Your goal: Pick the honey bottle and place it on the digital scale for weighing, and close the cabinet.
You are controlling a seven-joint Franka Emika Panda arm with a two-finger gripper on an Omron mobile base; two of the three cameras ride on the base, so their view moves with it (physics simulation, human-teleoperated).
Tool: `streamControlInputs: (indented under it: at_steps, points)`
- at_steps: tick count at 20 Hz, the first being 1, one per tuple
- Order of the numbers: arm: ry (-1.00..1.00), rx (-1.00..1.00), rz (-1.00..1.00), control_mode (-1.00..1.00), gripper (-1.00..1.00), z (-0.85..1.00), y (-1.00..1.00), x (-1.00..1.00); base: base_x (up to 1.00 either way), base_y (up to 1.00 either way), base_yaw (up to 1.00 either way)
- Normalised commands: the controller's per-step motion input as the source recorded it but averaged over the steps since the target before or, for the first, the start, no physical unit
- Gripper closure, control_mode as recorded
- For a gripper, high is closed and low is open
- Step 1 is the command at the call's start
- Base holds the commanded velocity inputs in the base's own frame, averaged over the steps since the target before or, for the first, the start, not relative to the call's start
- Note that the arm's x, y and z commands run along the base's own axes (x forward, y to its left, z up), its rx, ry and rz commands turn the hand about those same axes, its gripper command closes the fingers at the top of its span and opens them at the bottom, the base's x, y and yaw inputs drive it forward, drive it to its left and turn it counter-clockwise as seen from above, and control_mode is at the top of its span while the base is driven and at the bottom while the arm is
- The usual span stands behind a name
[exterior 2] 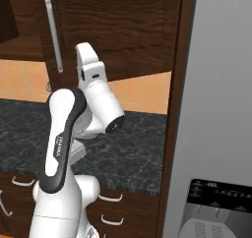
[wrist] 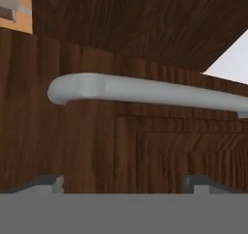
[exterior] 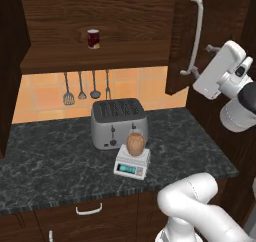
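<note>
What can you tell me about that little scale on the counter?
The digital scale is a small, flat, white-grey box with a teal display on its sloped front. It sits level on the dark marbled counter, just in front of the silver toaster. The tan honey bottle stands upright on its platform.

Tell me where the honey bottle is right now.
In the left base view the honey bottle stands on the digital scale, on the dark counter just in front of the silver toaster, right of its middle.

Only "FRANKA" lettering down the arm's dark link [exterior 2: 58, 148]
</note>
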Motion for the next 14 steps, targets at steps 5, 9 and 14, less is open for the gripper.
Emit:
streamControlInputs:
  at_steps: [5, 9, 14]
  points:
    - [0.0, -0.19, -0.09, -1.0, -1.0, 0.0, 0.86, 0.87, 0.0, 0.0, 0.0]
    - [0.0, -0.08, -0.09, -1.0, -1.0, 0.0, 0.37, 0.64, 0.0, 0.0, 0.0]
    - [0.0, -0.02, -0.03, -1.0, -1.0, 0.0, 0.12, 0.67, 0.0, 0.0, 0.0]
